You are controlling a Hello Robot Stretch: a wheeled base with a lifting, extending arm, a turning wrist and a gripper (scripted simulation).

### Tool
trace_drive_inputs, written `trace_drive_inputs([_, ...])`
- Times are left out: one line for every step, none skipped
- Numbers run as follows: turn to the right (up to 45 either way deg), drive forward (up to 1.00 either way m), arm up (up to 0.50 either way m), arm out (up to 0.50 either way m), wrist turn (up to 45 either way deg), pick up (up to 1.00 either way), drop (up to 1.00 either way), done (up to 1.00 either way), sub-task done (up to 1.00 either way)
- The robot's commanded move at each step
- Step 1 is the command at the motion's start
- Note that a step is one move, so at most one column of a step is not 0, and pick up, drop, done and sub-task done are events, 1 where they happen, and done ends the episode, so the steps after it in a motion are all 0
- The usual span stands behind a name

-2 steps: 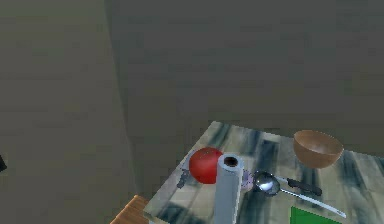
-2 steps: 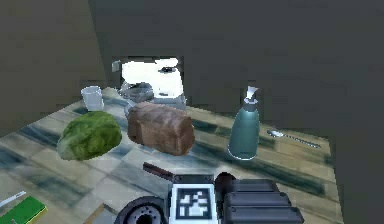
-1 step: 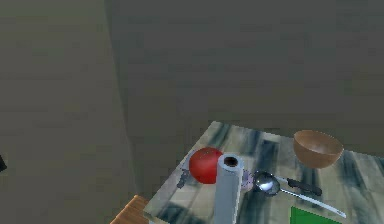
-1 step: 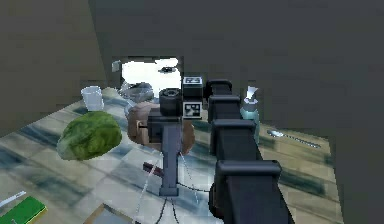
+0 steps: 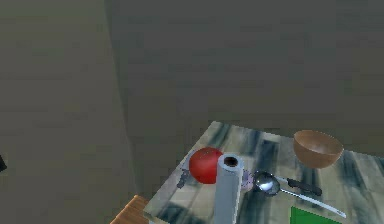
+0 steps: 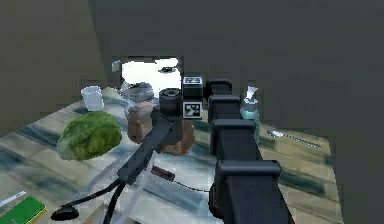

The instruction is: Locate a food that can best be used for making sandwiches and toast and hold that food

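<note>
On the table (image 5: 250, 140), a round object (image 5: 206, 165) is set just left of an upright cylinder (image 5: 229, 185); what may be a spoon (image 5: 266, 183) lies right of it, a bowl (image 5: 318, 147) behind that. A cup (image 6: 93, 97) is placed behind a leafy lump (image 6: 90, 135).

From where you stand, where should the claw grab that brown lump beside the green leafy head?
Probably across the brown lump at its rounded middle, coming down from above: it sits squat on the table, and the green leafy head crowds its side toward the view's left.
</note>
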Motion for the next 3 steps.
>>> trace_drive_inputs([0.0, 0.00, 0.00, 0.00, 45.0, 0.00, 0.00, 0.00, 0.00])
trace_drive_inputs([0.0, 0.00, 0.00, 0.00, 45.0, 0.00, 0.00, 0.00, 0.00])
trace_drive_inputs([0.0, 0.00, 0.00, 0.00, 45.0, 0.00, 0.00, 0.00, 0.00])
